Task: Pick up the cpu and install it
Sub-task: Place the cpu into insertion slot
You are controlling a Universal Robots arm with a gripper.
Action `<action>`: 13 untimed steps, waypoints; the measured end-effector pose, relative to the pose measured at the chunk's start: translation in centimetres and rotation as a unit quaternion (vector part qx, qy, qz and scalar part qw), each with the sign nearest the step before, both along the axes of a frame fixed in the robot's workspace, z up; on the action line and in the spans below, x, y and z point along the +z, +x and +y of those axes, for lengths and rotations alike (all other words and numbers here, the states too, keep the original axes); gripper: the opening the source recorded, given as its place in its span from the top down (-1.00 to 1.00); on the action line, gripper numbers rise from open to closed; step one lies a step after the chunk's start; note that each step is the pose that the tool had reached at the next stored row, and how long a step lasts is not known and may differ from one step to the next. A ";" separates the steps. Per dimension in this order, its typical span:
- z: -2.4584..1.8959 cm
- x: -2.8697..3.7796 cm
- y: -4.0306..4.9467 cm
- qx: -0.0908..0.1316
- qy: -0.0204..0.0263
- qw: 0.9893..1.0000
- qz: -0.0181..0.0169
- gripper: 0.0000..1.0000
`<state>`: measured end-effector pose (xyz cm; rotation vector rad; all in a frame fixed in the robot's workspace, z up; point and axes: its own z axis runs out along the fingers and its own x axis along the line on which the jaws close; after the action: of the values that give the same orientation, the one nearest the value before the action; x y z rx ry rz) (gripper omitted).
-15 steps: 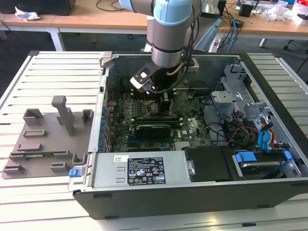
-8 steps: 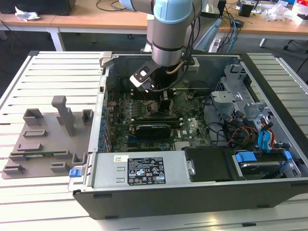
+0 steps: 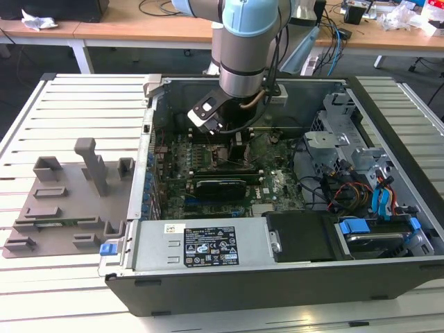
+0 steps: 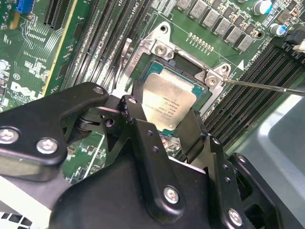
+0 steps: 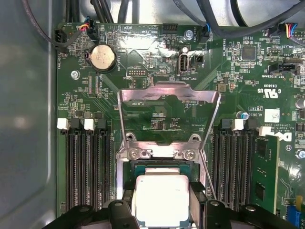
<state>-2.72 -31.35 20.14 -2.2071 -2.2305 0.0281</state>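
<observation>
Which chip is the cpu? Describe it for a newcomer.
Inside the open computer case, find the green motherboard and its socket by the raised metal frame. The cpu is the flat chip there in the tool's grip: a pale silver square, unlike the black memory slots flanking it.

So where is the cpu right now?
In both wrist views the cpu is at the open socket on the board, held in the claw, with memory slots on either side.

Pale silver-grey top on the cpu [image 5: 162, 198]; black gripper [image 5: 162, 212]; green motherboard [image 5: 157, 114] with white clips [image 5: 62, 124]. In the exterior view, a pale blue and silver arm [image 3: 243, 41], a white table [image 3: 83, 104] ridged in stripes, and a grey fixture [image 3: 62, 201].
</observation>
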 end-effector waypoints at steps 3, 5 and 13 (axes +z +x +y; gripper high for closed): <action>0.00 -0.04 0.00 0.000 0.000 1.000 0.000 -0.07; 0.00 -0.05 0.00 0.000 0.000 1.000 0.000 -0.07; 0.24 2.14 0.00 0.000 -0.001 1.000 0.000 0.07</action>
<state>-2.72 -31.11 22.27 -2.2079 -2.2314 0.0301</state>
